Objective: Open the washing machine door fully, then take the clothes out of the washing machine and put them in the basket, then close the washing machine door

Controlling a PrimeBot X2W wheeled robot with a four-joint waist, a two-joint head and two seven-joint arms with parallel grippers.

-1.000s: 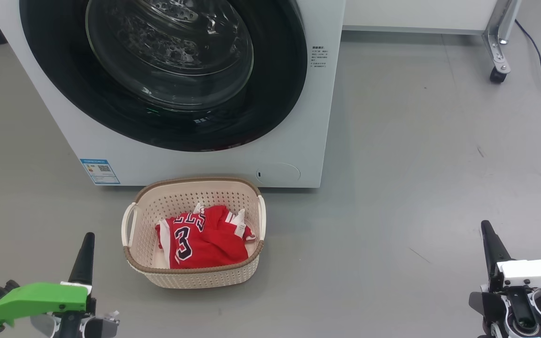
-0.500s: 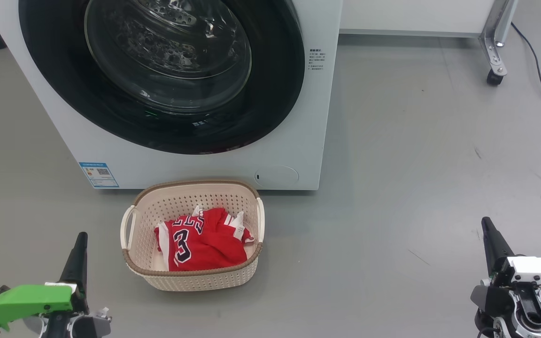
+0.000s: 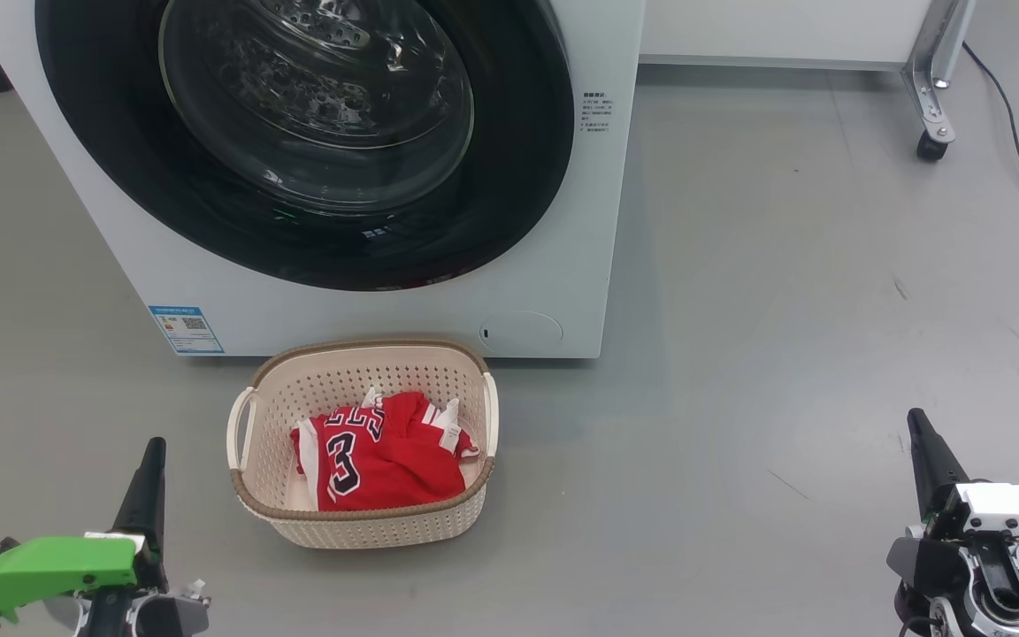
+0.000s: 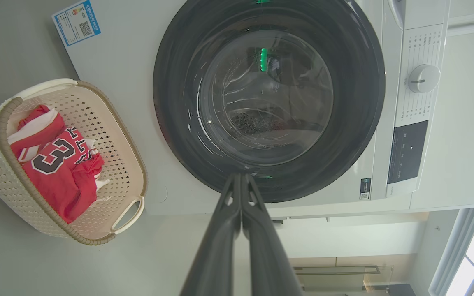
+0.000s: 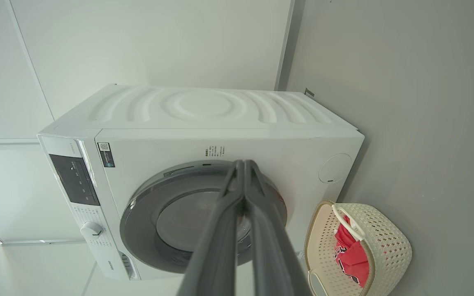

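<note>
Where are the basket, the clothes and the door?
basket (image 3: pixel 368 529), head view, its front wall.
clothes (image 3: pixel 386 460), head view, red fabric beside the number.
door (image 3: pixel 523 159), head view, right side of the black ring.

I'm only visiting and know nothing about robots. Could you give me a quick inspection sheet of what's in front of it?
Surface: grey floor, a few faint scuffs.
Job's things: washing machine with its door shut; red clothes lying in the basket, which stands on the floor before the machine.
Clutter: nothing seen.
Grippers: left gripper and right gripper both shut, holding nothing.
Cables: one black cable on the floor, far right.
Surroundings: metal leg on a caster.
</note>
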